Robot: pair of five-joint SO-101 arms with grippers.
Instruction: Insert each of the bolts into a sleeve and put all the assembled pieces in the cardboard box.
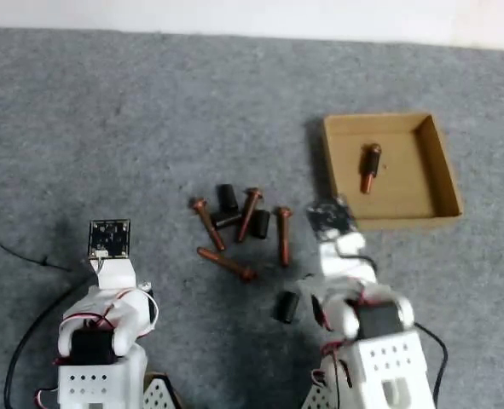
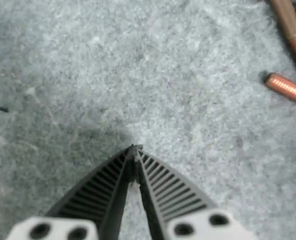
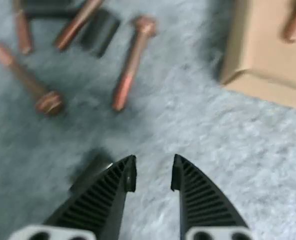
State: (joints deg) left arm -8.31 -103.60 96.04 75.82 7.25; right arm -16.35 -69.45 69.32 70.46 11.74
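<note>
Several copper bolts [image 1: 247, 215] and black sleeves [image 1: 227, 198] lie mixed at the table's middle. One more black sleeve [image 1: 286, 307] lies apart, close to the right arm [image 1: 354, 290]. My right gripper [image 3: 153, 167] is open over the carpet with nothing between its fingers, and that sleeve [image 3: 90, 167] lies just beside one finger. A bolt [image 3: 132, 62] lies a little ahead of it. The cardboard box [image 1: 435, 175] holds one bolt in a sleeve [image 1: 369, 168]. My left gripper [image 2: 134, 150] is shut on nothing above bare carpet, with two bolt ends [image 2: 288, 89] off to one side.
The box's near corner [image 3: 243, 75] stands close to the right gripper. Grey carpet covers the whole table. A thin black wire [image 1: 30, 258] lies beside the left arm [image 1: 107, 290].
</note>
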